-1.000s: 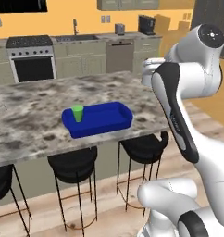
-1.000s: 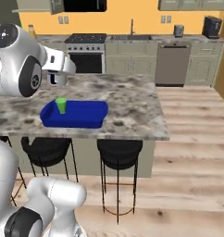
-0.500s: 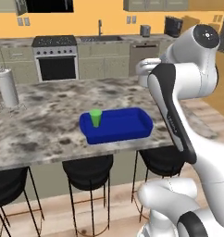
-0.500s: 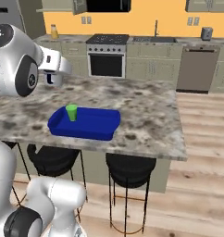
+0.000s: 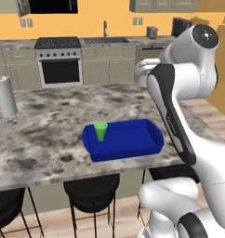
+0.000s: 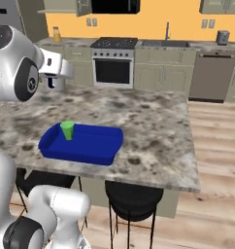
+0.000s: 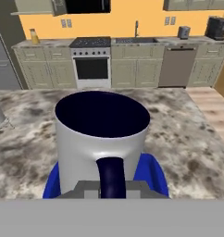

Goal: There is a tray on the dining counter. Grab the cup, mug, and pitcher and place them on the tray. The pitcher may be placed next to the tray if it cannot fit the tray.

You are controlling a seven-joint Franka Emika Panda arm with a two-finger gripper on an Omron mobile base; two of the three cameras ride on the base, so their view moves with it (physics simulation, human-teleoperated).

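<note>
Over the last second the whole scene has slid rightward in both base views, which means the base has turned left and driven closer to the desk, not that anything on it moved: the tray [image 5: 124, 139] and the cup [image 5: 101, 130] inside it sit in the same relation as before, while a paper towel roll [image 5: 4, 96] has come into sight near the desk's left edge in the left base view.

The mug [image 7: 102, 139] is held up in front of the hand camera, light grey with a dark inside, its dark loop handle facing the camera. The fingers [image 7: 112, 187] are nearly closed, and appear clamped on the mug at or just under that handle; the tips themselves are hard to make out. Below and behind the mug, the blue rim of the tray shows on either side, so the mug hangs above the tray, off the desk.

The cup stands upright in the tray's left end, close to its left rim, leaving the middle and right of the tray bare. The tray lies near the desk's front edge, above the stools [image 5: 92, 191].

Judging from this, the cup is done, the mug is being carried in, and the drive has brought the robot square to the tray. The pitcher cannot be made out with certainty.
</note>
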